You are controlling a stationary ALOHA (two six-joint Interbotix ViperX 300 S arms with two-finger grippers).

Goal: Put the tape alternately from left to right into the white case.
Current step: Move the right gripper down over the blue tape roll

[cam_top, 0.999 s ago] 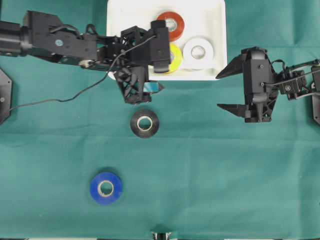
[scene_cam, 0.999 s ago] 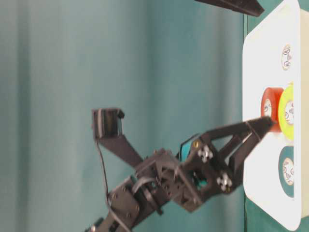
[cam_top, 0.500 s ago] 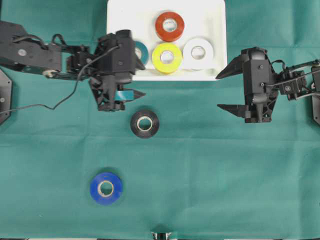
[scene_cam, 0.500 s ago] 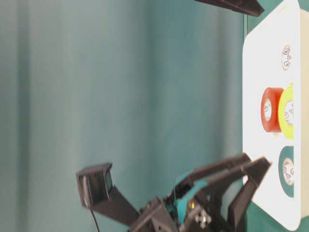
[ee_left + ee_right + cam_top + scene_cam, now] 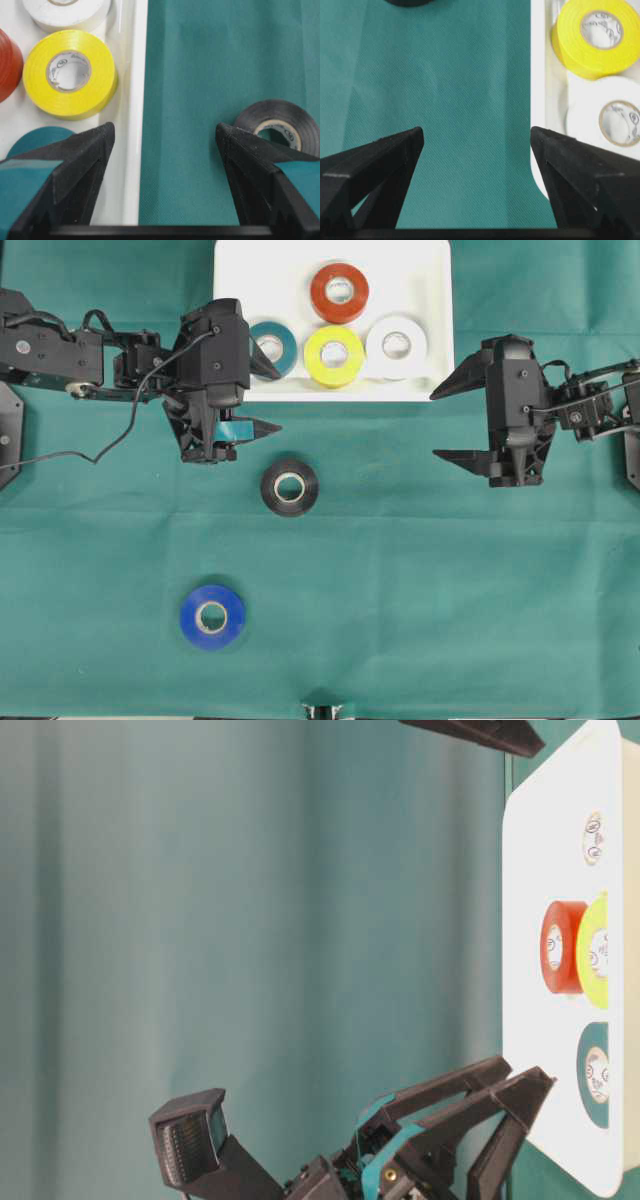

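Four rolls lie in the white case (image 5: 232, 280) at top centre overhead; black tape (image 5: 289, 487) and blue tape (image 5: 212, 616) wait on the desk (image 5: 420, 590). Left claw (image 5: 262, 390) and right claw (image 5: 448, 423) both gape empty. In the right wrist view only the black roll's edge shows at the top: I would centre it between the fingers before closing.

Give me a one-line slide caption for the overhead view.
Four tape rolls sit in the white case; black roll and blue roll wait on the cloth, both grippers open.

I see the white case (image 5: 430, 360) at the top of the overhead view holding four rolls lying flat: red-orange roll (image 5: 339, 292), teal roll (image 5: 275, 346), yellow roll (image 5: 334, 355), white roll (image 5: 397, 345). On the green cloth lie the black roll (image 5: 289, 487) and, well apart, the blue roll (image 5: 212, 616).
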